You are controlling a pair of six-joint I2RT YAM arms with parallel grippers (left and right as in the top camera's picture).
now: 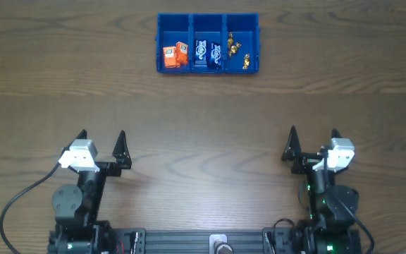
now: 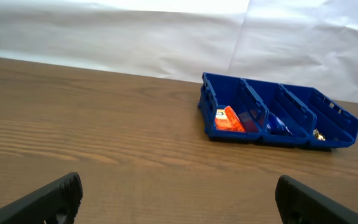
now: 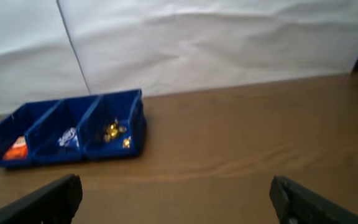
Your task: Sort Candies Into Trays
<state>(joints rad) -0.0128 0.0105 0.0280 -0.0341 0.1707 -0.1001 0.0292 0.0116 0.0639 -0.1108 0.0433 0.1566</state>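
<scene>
Far across the table (image 1: pixel 203 113) from both arms, I am seeing the blue tray (image 1: pixel 208 70) lying crosswise midway between them, candies (image 1: pixel 208 53) sitting inside, while the left gripper (image 1: pixel 101 135) and right gripper (image 1: pixel 314 132) are hanging spread wide, empty.

Left gripper (image 1: pixel 102 135) and right gripper (image 1: pixel 314 134), both wide open, level, well apart.

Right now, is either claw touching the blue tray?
Apart. The top view shows a wide stretch of table between the blue tray and both the left gripper and the right gripper.
</scene>
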